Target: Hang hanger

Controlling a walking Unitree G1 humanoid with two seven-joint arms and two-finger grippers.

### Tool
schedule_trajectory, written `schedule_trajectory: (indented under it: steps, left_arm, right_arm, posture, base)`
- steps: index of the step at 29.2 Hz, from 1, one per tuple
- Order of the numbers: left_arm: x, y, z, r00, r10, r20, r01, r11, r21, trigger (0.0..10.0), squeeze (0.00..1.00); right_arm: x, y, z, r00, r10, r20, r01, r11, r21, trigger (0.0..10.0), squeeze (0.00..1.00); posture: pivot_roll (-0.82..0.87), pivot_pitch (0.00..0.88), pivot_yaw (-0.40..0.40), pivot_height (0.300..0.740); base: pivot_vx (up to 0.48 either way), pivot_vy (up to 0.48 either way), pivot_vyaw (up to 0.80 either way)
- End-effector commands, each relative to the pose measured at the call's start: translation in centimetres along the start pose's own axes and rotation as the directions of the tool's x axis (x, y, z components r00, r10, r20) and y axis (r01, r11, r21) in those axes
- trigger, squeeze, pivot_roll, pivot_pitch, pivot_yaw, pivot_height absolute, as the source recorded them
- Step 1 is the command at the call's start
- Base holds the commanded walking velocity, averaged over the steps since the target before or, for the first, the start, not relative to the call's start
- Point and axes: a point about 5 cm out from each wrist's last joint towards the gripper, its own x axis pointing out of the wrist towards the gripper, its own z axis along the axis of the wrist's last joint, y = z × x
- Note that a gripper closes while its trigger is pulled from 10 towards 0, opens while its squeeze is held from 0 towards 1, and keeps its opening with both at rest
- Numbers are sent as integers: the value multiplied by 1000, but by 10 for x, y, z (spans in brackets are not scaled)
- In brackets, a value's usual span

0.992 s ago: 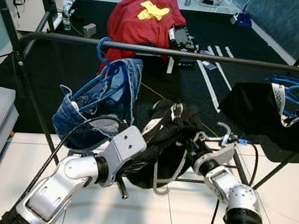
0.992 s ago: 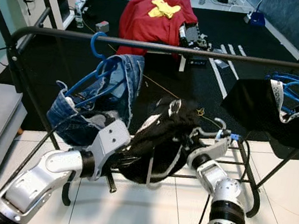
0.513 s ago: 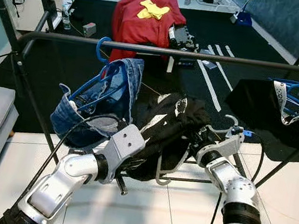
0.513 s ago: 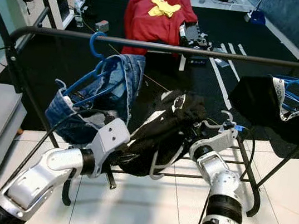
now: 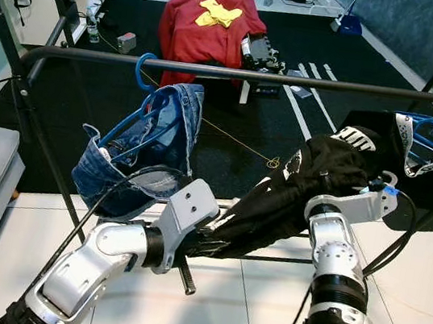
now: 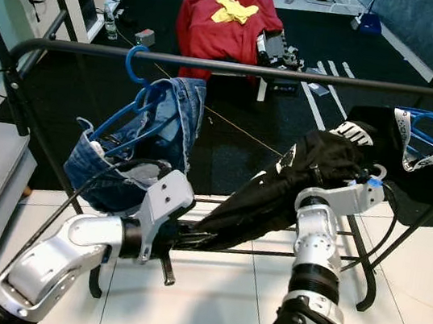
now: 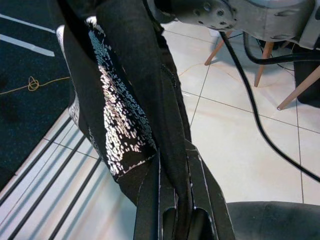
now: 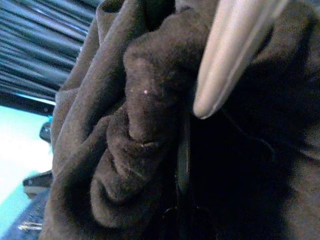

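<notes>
**Black garment stretched between both grippers below the rail**

The black garment (image 5: 293, 194), printed with white lettering and a speckled white patch, runs as a taut diagonal band under the clothes rail (image 5: 246, 74). The left gripper (image 7: 172, 210) is clamped on its lower end. Its bunched upper end sits at the right gripper (image 5: 340, 198), pressed around a pale hanger (image 8: 227, 55); whether those fingers are closed cannot be told.
</notes>
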Motion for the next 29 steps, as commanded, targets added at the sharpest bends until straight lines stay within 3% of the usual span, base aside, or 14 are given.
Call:
schedule_trajectory:
  steps: [1,4,5,8,9,14,19,20,21,23,24,26,29]
  left_arm:
    - [0,-8,-3,999,-45,-13,45,998,-35,10000,0]
    - [3,-8,-1,1000,-28,-1,28,998,-49,10000,0]
    - [9,-5,1,1000,11,17,-10,997,-71,10000,0]
    - [14,-2,4,999,43,29,-40,995,-95,10000,0]
    - [19,-1,8,997,66,41,-61,991,-121,10000,0]
    - [23,-1,13,996,70,60,-60,986,-155,10000,0]
    - [30,-1,26,990,88,108,-58,965,-256,10000,0]
    - [33,8,24,981,184,68,-150,927,-344,10000,0]
    - [33,8,24,981,184,68,-150,927,-344,10000,0]
    - [35,21,17,951,310,-13,-279,834,-476,10000,0]
    - [35,21,17,951,310,-13,-279,834,-476,10000,0]
    - [35,23,17,943,331,-29,-296,797,-527,10000,0]
    - [35,22,19,946,322,-43,-292,781,-552,10000,0]
  right_arm:
    - [3,10,15,994,2,110,-7,999,53,0,0]
    - [2,18,8,995,22,102,-26,999,43,0,0]
    - [-1,30,-8,997,72,35,-72,997,-5,0,0]
    - [-5,38,-23,993,115,-30,-116,992,-58,0,0]
    - [-10,45,-37,983,154,-99,-165,980,-109,0,0]
    - [-15,48,-48,974,176,-144,-197,968,-152,0,0]
    - [-19,48,-65,954,172,-247,-217,961,-169,0,0]
    - [-22,50,-73,939,172,-298,-224,963,-150,0,0]
    - [-22,50,-73,939,172,-298,-224,963,-150,0,0]
    - [-27,52,-83,918,180,-353,-239,962,-132,0,0]
    - [-27,52,-83,918,180,-353,-239,962,-132,0,0]
    - [-28,50,-85,920,166,-356,-224,966,-128,0,0]
    - [-28,44,-82,938,127,-322,-181,973,-142,0,0]
  posture:
    - [51,115,7,740]
    - [51,115,7,740]
    - [45,109,5,740]
    - [43,109,6,740]
    - [40,106,7,740]
    - [39,103,8,740]
    - [42,99,6,740]
    - [42,96,7,740]
    - [42,96,7,740]
    - [41,98,8,740]
    - [41,98,8,740]
    - [41,98,7,740]
    - [42,103,7,740]
  base:
    - [0,0,0]
    - [0,0,0]
    - [0,0,0]
    - [0,0,0]
    - [0,0,0]
    - [0,0,0]
    - [0,0,0]
    - [0,0,0]
    - [0,0,0]
    - [0,0,0]
    - [0,0,0]
    - [0,0,0]
    - [0,0,0]
